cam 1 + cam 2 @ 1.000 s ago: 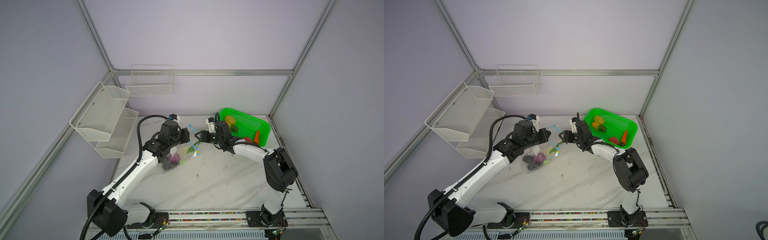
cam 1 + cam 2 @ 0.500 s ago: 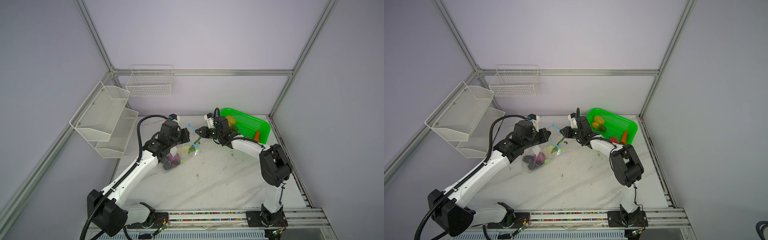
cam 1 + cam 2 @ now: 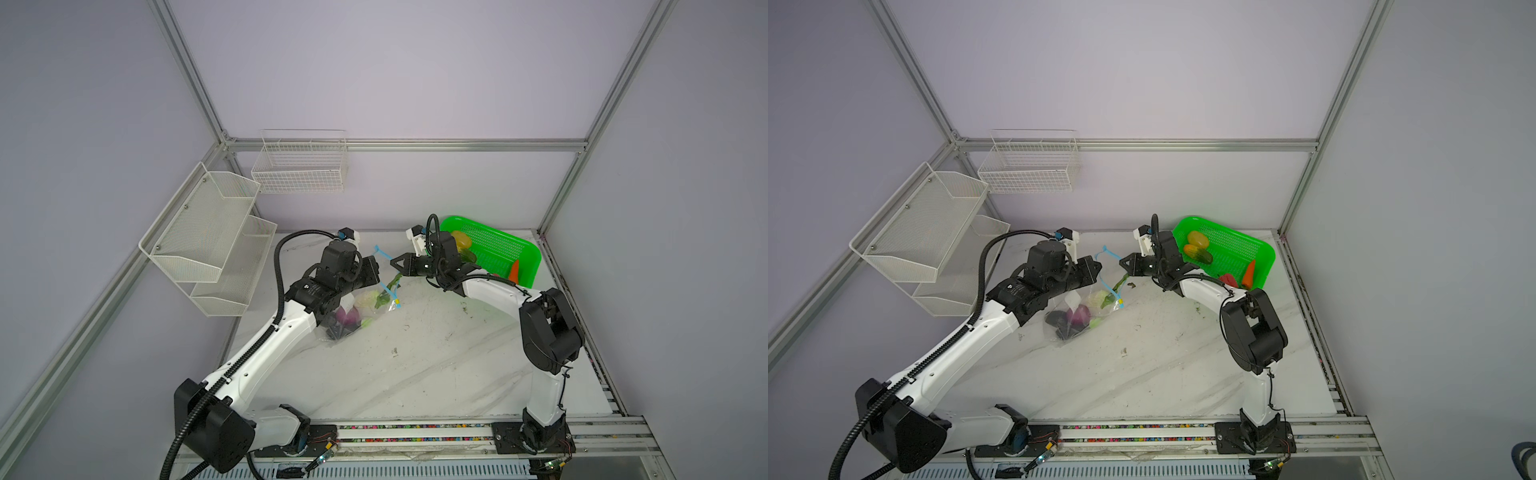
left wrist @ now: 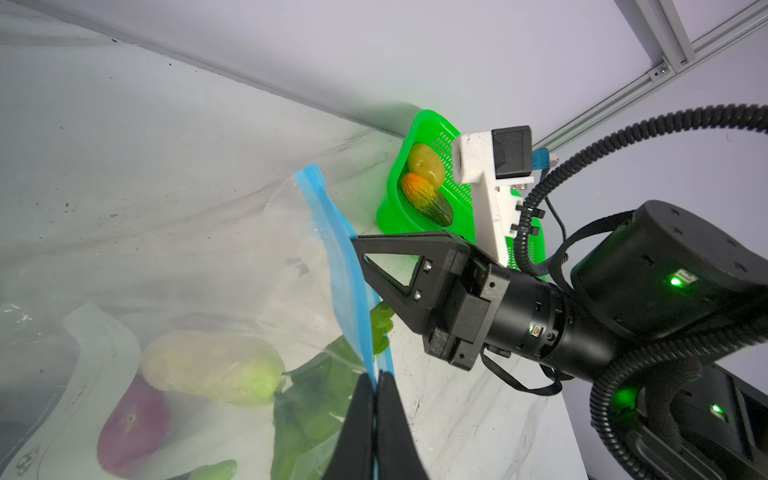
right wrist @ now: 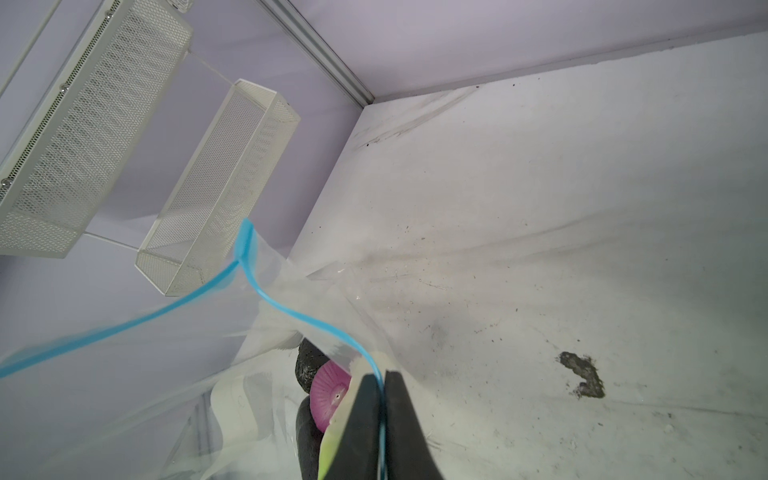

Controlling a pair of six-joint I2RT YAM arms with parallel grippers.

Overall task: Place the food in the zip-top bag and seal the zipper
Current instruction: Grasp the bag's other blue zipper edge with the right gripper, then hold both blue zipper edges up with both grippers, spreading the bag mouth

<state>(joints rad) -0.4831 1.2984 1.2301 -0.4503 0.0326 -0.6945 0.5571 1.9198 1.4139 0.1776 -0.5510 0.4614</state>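
The clear zip-top bag (image 3: 353,320) (image 3: 1073,318) hangs at the table's middle left, its mouth held up and apart. My left gripper (image 3: 377,275) (image 4: 376,379) is shut on one lip of the blue zipper (image 4: 347,266). Facing it, my right gripper (image 3: 393,262) (image 5: 382,377) is shut on the opposite lip of the zipper (image 5: 291,312). Inside the bag lie food pieces: a purple one (image 4: 133,424) (image 5: 328,395), a pale green one (image 4: 212,365), green leaves (image 4: 307,399) and dark pieces (image 3: 1059,320). A yellow slider (image 3: 397,300) sits at the strip's low end.
A green basket (image 3: 490,245) (image 3: 1229,245) at the back right holds a yellow piece (image 3: 1198,239), an orange-green one (image 3: 1194,252), a carrot (image 3: 1249,272) and a red piece (image 3: 1227,279). White mesh shelves (image 3: 208,232) hang on the left wall and a wire basket (image 3: 299,166) on the back wall.
My right gripper has moved up a little at the bag's mouth and closed on the blue strip. The left gripper has kept its hold.
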